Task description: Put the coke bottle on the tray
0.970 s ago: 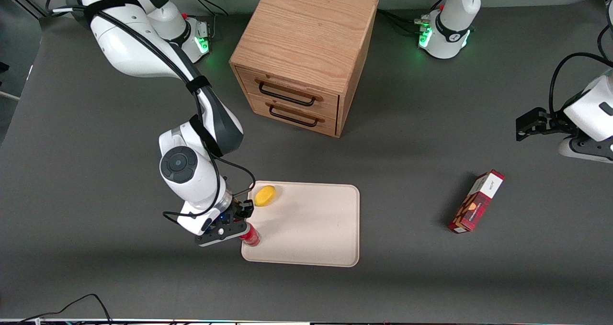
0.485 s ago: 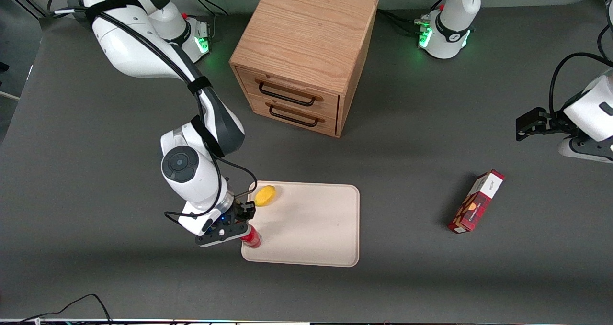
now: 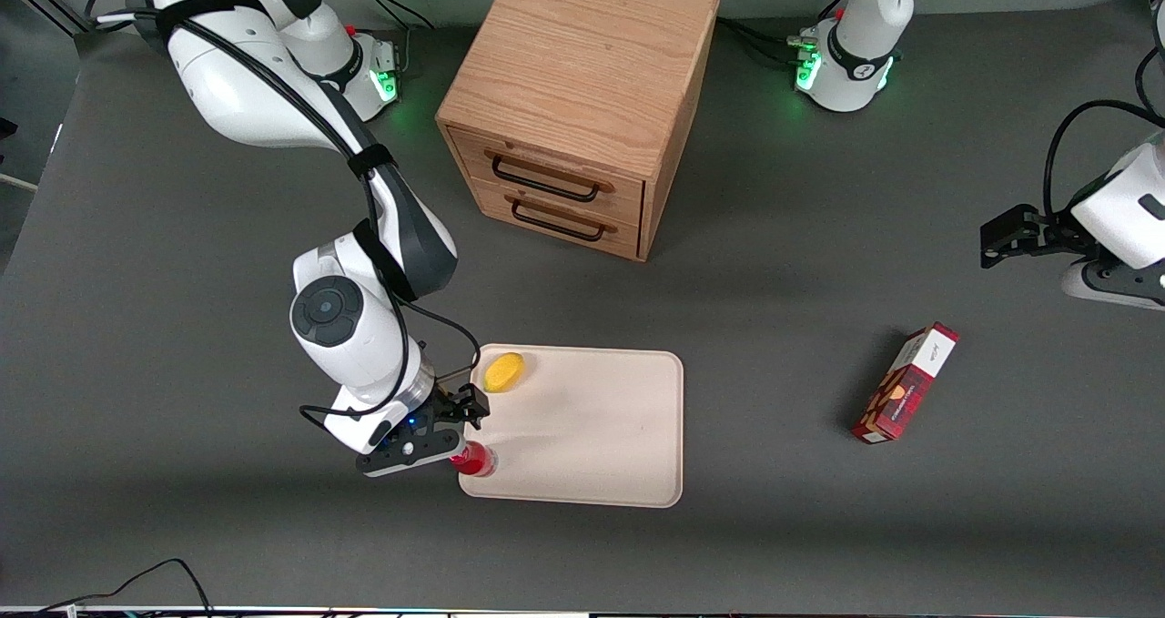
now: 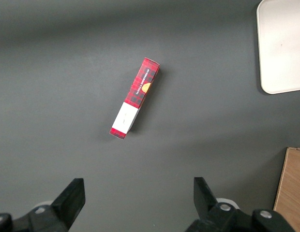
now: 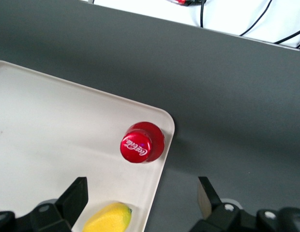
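Note:
The coke bottle (image 3: 475, 460), small and red with a red cap, stands upright on the tray (image 3: 592, 436) in the corner nearest the front camera at the working arm's end. The right wrist view shows its cap from above (image 5: 142, 143), just inside the tray's rounded corner (image 5: 53, 125). My right gripper (image 3: 464, 431) hangs above that corner, open and empty, its two fingers spread wide (image 5: 142, 193) and apart from the bottle.
A yellow lemon (image 3: 503, 371) lies on the tray, farther from the front camera than the bottle, and shows between my fingers (image 5: 107, 220). A red carton (image 3: 904, 382) lies toward the parked arm's end. A wooden two-drawer cabinet (image 3: 578, 99) stands farther back.
My gripper has opened and let go of the coke bottle, then lifted and drawn back a little toward the working arm's end. The bottle now stands alone on the tray corner.

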Available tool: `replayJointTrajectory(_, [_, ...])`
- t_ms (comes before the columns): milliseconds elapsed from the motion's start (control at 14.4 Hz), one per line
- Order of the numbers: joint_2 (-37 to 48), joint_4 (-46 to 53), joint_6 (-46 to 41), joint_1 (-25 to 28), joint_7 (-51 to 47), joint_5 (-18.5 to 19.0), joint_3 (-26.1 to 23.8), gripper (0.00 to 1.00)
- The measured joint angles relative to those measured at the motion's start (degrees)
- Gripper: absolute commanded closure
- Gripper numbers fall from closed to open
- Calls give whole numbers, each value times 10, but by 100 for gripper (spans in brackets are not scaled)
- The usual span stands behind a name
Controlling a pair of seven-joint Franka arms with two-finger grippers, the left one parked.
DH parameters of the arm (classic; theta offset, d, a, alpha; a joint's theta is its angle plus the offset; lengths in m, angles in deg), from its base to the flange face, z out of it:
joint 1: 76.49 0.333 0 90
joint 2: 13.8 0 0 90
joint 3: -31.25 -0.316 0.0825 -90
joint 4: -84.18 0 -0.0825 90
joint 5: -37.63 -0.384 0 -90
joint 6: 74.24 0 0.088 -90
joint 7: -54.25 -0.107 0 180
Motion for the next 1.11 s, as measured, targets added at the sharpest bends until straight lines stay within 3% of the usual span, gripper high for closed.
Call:
replayJointTrajectory(347, [79,-11,-151,-36,-2,-7,-4,0])
replayJointTrajectory(624, [175,-40,-279,-106,3,-68,-10,0])
replayJointTrajectory(832, [260,-103,-297,-178,38,-81,-26,0])
replayJointTrajectory(1109, [361,-195,-300,-202,42,-82,-29,0])
